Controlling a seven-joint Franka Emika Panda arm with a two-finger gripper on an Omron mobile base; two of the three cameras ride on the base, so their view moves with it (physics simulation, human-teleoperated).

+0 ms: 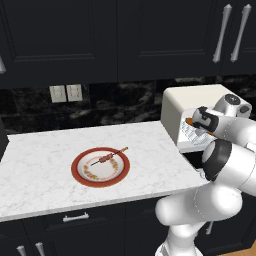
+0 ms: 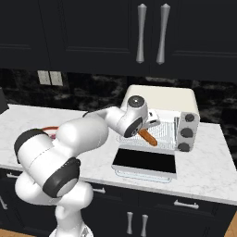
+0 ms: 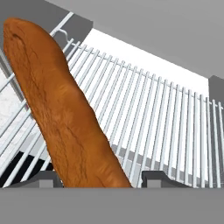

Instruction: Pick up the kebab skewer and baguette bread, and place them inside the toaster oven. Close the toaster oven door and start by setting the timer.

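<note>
Gripper (image 3: 94,178) fingers pinching baguette (image 3: 61,109) over wire rack (image 3: 166,118) inside open toaster oven (image 2: 162,99). Door (image 2: 144,161) down flat. Skewer (image 1: 109,157) across plate (image 1: 80,172), mid-counter (image 1: 40,165).

The baguette bread (image 3: 65,113) has a rough, matt, cracked crust. Beneath it the toaster oven's (image 2: 162,99) wire rack (image 3: 153,118) is smooth pale metal — its door (image 2: 144,159) glossy dark glass. The counter (image 1: 45,165) looks like polished white marble.

kitchen | marble counter (image 1: 45,150) | dark cabinets (image 1: 150,35) | toaster oven (image 2: 159,99)
</note>
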